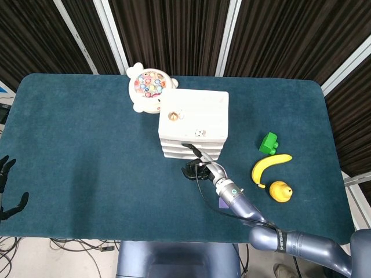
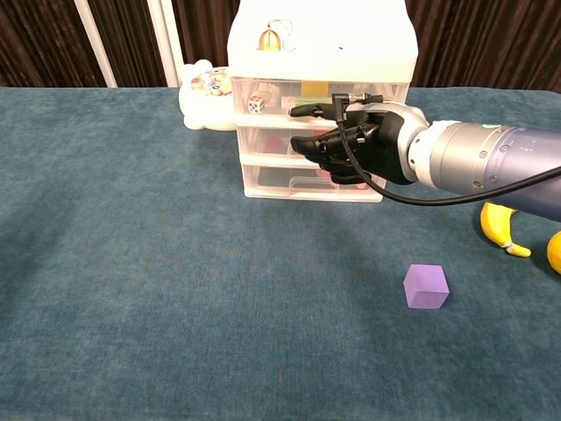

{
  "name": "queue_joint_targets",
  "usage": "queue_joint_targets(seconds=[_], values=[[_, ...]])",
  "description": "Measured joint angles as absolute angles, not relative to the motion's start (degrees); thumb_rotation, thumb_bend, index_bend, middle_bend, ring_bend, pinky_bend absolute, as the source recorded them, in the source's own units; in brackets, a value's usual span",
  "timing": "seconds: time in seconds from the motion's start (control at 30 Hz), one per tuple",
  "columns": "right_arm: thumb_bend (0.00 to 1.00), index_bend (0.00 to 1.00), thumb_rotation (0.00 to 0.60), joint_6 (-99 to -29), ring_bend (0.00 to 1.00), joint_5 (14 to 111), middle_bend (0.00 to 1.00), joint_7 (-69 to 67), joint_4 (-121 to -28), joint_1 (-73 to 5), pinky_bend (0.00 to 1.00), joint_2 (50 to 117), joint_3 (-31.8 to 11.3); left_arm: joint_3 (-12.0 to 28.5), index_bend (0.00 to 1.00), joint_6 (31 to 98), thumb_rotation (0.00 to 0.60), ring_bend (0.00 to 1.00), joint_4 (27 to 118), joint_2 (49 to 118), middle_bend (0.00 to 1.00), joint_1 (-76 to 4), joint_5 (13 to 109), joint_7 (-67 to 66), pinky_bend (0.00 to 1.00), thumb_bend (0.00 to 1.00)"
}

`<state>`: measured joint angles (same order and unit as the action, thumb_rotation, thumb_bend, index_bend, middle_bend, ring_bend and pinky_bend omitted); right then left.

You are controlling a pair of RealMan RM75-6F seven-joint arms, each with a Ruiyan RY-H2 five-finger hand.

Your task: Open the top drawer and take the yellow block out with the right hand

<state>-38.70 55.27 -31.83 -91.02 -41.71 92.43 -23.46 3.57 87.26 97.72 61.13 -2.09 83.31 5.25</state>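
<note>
A white three-drawer unit (image 1: 194,119) (image 2: 320,44) stands mid-table. Its clear top drawer (image 2: 276,98) is closed, and through its front I see the yellow block (image 2: 315,89) and a small die (image 2: 255,104). My right hand (image 2: 355,145) (image 1: 196,169) hovers right in front of the drawers, most fingers curled in. One finger stretches left along the top drawer's lower front edge. Nothing is visibly in its grasp. My left hand (image 1: 7,169) sits at the table's far left edge with its fingers spread, holding nothing.
A purple cube (image 2: 426,286) (image 1: 222,202) lies in front of the unit, under my right forearm. A banana (image 1: 270,167), a yellow fruit (image 1: 280,191) and a green block (image 1: 268,143) lie to the right. A round fishing toy (image 1: 148,86) sits behind the unit.
</note>
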Motion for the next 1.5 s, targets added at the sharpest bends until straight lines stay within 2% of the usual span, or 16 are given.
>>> queue_joint_targets(seconds=[0.77,1.5], values=[[0.51,0.03,0.6,-35.83,0.91,57.87,0.81,-35.8,-91.13,-41.4,0.99,91.41,-23.9,3.89,0.04,87.49,0.6,0.0,98.05,61.32,0.0,-1.9,82.67,4.61,0.0,0.36],[0.51,0.19,0.6,-32.98,0.91,60.03,0.81,-40.15,-90.87,-41.55,0.99,90.44,-24.57,4.06,0.04,87.45,0.6,0.0,98.03,61.45,0.0,-1.83,82.34,4.13,0.0,0.36]])
